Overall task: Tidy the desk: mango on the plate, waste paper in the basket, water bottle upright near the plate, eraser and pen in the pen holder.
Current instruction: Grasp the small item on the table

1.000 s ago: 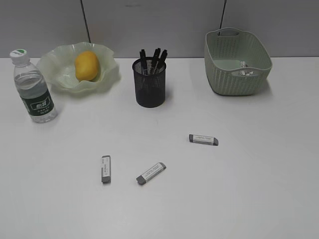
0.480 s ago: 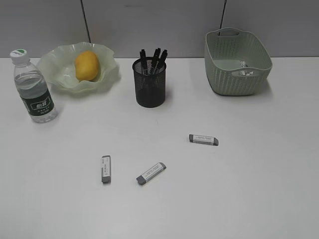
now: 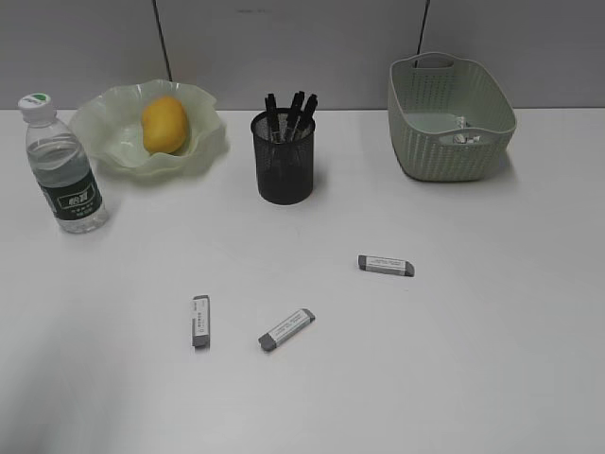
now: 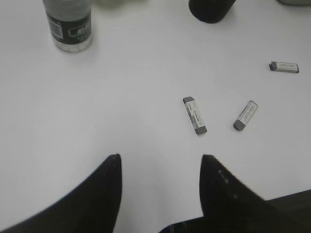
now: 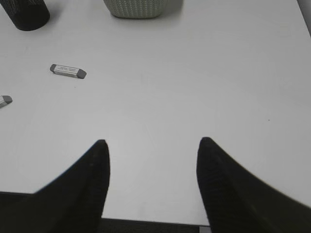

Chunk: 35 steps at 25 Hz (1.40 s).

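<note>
A plain white desk point(image 3: 454, 378) runs back to a grey partition wall. Three erasers remain loose: one point(image 3: 200, 321) at my left claw's one o'clock, one point(image 3: 285, 329) beside it, one point(image 3: 386, 266) at my right claw's eleven o'clock. My left claw point(image 4: 160, 162) and right claw point(image 5: 151, 145) both hang spread wide, holding nothing. I judge each eraser light, firm and slightly grippy; I should pinch across its narrow middle, then drop it into the pen holder point(image 3: 284, 158)
</note>
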Tool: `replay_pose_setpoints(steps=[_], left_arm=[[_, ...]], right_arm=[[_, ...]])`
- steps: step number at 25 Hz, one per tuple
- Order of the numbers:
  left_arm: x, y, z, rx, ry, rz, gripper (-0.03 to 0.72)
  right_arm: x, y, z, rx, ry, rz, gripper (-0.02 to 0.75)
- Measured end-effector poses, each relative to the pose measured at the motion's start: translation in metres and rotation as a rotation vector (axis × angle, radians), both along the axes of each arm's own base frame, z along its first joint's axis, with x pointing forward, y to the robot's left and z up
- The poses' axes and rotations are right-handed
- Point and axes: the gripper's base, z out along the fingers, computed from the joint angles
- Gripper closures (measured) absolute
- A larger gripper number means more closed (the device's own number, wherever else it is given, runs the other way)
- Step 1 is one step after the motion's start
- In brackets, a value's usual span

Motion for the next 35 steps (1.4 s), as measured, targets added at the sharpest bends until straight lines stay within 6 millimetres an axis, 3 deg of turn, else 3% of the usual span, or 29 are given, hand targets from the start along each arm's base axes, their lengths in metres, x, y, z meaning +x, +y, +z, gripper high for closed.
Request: replay_pose_setpoints(steps=[2,9,15,22,29,35], left_arm=[[0.028,-0.007,-0.009,-0.01,0.112,0.0,0.291],[0.083,-0.035,-0.033,0.007,0.329,-0.066,0.291],[0.107,-0.087,-0.059,0.017,0.446,-0.132,0.291],[0.128,-0.131,-0.1,0.122,0.574,-0.107,0.291],[0.145,-0.16,-0.132,0.213,0.631,-0.009,0.291],[0.154,-0.165,-0.156,0.239,0.682,0.061,0.291]], right_arm=[[0.0,0.0,0.0,0.0,-0.002,0.0,0.279],[0.0,0.0,0.0,0.0,-0.005,0.0,0.279],[0.0,0.0,0.0,-0.001,-0.006,0.0,0.279],[0.0,0.0,0.0,-0.001,-0.006,0.0,0.279],[0.0,0.0,0.001,-0.002,-0.007,-0.001,0.279],[0.0,0.0,0.001,-0.002,-0.007,-0.001,0.28]])
